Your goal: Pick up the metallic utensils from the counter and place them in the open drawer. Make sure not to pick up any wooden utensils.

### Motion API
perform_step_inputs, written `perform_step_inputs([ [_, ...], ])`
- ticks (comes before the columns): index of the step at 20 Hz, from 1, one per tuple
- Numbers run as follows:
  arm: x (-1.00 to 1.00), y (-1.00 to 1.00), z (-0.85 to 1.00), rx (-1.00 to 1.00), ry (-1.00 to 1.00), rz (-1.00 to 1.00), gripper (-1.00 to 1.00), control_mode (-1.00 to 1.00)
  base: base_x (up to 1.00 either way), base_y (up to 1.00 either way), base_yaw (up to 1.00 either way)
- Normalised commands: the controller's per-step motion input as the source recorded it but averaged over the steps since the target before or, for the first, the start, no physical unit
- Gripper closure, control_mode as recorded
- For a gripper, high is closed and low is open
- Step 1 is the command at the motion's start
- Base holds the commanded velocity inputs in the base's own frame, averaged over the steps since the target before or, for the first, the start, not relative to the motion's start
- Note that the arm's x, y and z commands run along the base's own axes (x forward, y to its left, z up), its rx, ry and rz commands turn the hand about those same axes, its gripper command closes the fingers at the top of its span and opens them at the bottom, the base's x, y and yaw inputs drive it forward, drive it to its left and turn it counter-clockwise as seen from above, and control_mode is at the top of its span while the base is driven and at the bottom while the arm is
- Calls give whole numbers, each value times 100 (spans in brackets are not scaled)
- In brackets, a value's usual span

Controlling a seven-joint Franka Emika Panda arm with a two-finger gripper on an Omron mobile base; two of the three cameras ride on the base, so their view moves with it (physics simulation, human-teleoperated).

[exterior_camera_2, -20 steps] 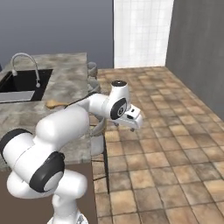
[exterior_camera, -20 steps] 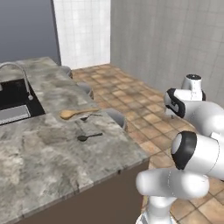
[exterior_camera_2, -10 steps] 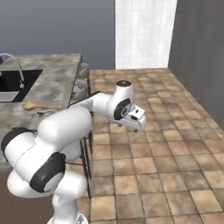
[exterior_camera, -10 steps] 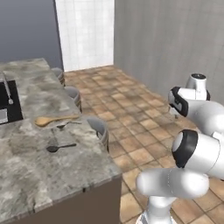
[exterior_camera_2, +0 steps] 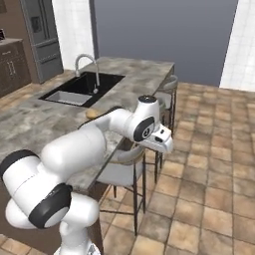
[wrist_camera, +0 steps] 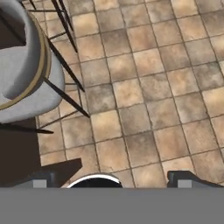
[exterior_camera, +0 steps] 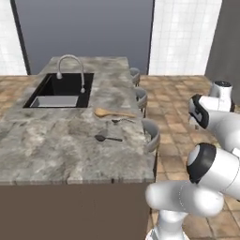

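Now that the base has swung round, my left view faces the tabletop: metal spoon well left of my end effector. Right view: it hangs over tiles. Hand view: fingertips apart, empty, stool alongside.

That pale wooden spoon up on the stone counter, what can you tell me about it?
The wooden spoon is light tan, with an oval bowl at its left end and a long handle running right. It lies flat on the marbled counter, just in front of the sink. A small metal utensil lies close by its handle; nothing grips it.
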Motion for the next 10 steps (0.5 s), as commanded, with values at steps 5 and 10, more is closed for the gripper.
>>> perform_step_inputs([
  [5,0,0,0,0,0,0,-100,100,2,-63,57],
  [10,0,0,0,0,0,0,-100,100,44,-96,36],
])
